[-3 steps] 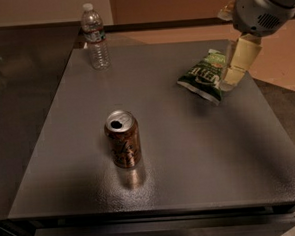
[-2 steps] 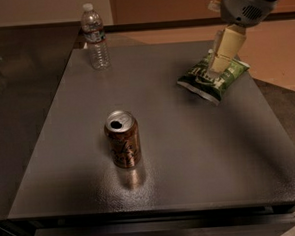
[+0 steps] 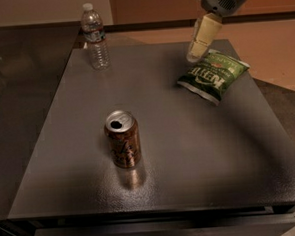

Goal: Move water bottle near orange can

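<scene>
Gripper (image 3: 195,51) by chip bag (image 3: 214,76), water bottle (image 3: 96,40) capped, orange can (image 3: 123,141) open

Just 1 green chip bag (image 3: 214,76) lying flat near the far right corner of the dark grey desk (image 3: 200,157), white lettering on it. Maybe a glossy dark counter (image 3: 21,97) past the left edge. Gripper (image 3: 197,51) hangs by the bag's far end.

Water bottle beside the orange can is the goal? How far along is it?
Nothing done yet: the water bottle stands at the far left corner of the table, apart from the orange can near the front. In hand: the gripper hovers by the green chip bag, far right. Left: reach, grasp and carry the bottle over.
</scene>
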Tool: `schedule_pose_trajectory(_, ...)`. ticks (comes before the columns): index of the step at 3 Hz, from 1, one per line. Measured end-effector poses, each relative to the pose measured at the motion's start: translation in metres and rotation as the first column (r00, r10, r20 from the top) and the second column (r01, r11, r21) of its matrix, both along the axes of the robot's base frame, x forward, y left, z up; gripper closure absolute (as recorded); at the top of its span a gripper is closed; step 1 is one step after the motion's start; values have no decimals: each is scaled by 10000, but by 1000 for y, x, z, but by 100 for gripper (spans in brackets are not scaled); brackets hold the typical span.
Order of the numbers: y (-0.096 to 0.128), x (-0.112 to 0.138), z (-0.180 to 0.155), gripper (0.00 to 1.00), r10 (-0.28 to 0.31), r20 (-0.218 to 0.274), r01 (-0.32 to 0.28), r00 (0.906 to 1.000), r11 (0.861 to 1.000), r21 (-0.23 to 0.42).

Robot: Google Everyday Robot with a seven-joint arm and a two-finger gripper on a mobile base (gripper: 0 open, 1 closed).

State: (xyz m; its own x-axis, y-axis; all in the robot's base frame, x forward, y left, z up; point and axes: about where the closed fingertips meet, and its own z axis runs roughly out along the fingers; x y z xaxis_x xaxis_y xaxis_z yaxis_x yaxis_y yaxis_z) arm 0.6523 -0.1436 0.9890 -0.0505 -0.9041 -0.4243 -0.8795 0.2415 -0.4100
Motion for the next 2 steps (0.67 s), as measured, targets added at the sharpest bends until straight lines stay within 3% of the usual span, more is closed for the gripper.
schedule_pose_trajectory(2, 37, 42, -24, 0, -377, 524, 318, 9979, 9935, 1097)
